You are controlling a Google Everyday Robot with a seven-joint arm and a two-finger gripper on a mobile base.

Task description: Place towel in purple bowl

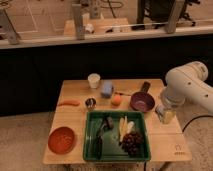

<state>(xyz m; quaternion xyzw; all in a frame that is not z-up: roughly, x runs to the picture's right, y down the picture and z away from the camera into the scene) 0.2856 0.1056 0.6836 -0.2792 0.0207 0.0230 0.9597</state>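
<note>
The purple bowl [142,102] sits on the right side of the wooden table [70,120], with nothing visible in it. A bluish-grey folded cloth [107,89], which looks like the towel, lies behind the table's middle, left of the bowl. My gripper [165,115] hangs from the white arm [187,85] over the table's right edge, just right of the bowl and a little in front of it. It is far from the cloth.
A white cup [93,80] stands at the back. An orange carrot-like item [69,103], a small metal cup [90,103] and an orange fruit [116,100] lie mid-table. A green tray [90,135] holds dark utensils, a banana [122,126] and grapes [131,141]. A red bowl [62,139] is front left.
</note>
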